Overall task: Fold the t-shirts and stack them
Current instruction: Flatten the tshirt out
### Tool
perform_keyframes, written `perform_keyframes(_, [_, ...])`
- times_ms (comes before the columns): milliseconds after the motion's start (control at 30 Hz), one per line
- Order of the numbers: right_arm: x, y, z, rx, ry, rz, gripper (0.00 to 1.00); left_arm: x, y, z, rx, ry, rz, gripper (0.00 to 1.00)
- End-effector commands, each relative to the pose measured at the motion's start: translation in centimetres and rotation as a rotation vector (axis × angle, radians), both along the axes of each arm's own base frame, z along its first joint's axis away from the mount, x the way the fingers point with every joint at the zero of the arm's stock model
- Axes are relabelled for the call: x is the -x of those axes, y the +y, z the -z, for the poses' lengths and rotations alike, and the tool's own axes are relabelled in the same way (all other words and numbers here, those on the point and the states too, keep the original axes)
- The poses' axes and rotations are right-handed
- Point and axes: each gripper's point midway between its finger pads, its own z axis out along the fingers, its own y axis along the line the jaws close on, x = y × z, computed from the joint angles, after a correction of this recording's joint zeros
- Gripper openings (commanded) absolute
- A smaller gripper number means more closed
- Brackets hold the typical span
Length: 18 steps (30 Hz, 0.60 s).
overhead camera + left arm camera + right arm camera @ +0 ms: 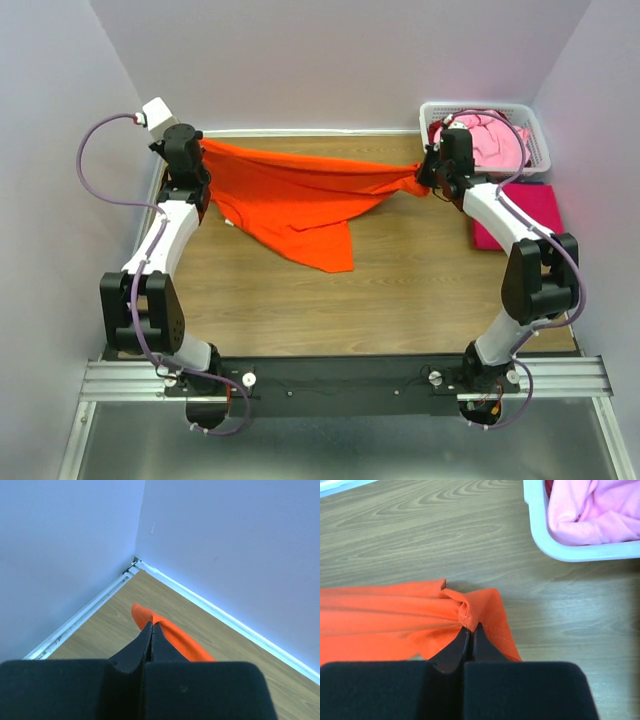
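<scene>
Wooden table (pixel 400 300) with basket (pixel 480 104), magenta t-shirt (pixel 532 208)

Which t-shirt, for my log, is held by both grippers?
The orange t-shirt, pinched at opposite ends by the left gripper and right gripper; the pink t-shirt sits in the basket, the magenta t-shirt lies beside it.

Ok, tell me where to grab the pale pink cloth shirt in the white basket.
Probably pinch a raised fold of the pale pink cloth shirt, coming down from above: it lies crumpled inside the white plastic basket, whose walls block the sides.
</scene>
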Motion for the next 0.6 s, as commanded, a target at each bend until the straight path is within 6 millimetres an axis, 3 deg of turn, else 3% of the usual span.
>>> perform_keyframes(0, [-0.8, -2.1, -3.2, 0.095, -0.081, 0.042, 0.01, 1.1, 1.0, -5.9, -0.079, -0.123, -0.022, 0.00])
perform_keyframes(67, [-0.4, -2.9, -5.8, 0.116, -0.136, 0.075, 0.01, 2.5, 0.8, -7.1, -0.090, -0.164, -0.007, 0.00])
perform_keyframes(100, [-0.1, -3.1, -6.9, 0.122, -0.159, 0.079, 0.01, 4.3, 0.7, -9.6, -0.100, -0.224, -0.002, 0.00])
perform_keyframes(200, [1.6, -3.7, -11.1, 0.113, -0.251, 0.089, 0.01, 7.2, 0.2, -12.9, -0.131, -0.298, 0.032, 0.00])
perform_keyframes(300, [4.4, -4.0, -15.7, 0.096, -0.356, 0.080, 0.01, 12.8, 0.0, -19.1, -0.185, -0.417, 0.042, 0.00])
perform_keyframes(367, [6.2, -4.3, -18.0, 0.090, -0.415, 0.080, 0.01, 15.1, -0.1, -21.2, -0.219, -0.441, 0.050, 0.00])
perform_keyframes(400, [7.9, -4.6, -20.0, 0.084, -0.467, 0.078, 0.02, 17.4, -0.2, -23.7, -0.231, -0.499, 0.050, 0.00])
perform_keyframes(567, [11.5, -4.5, -23.6, 0.062, -0.571, 0.040, 0.09, 22.1, -1.1, -29.3, -0.312, -0.582, 0.094, 0.00])
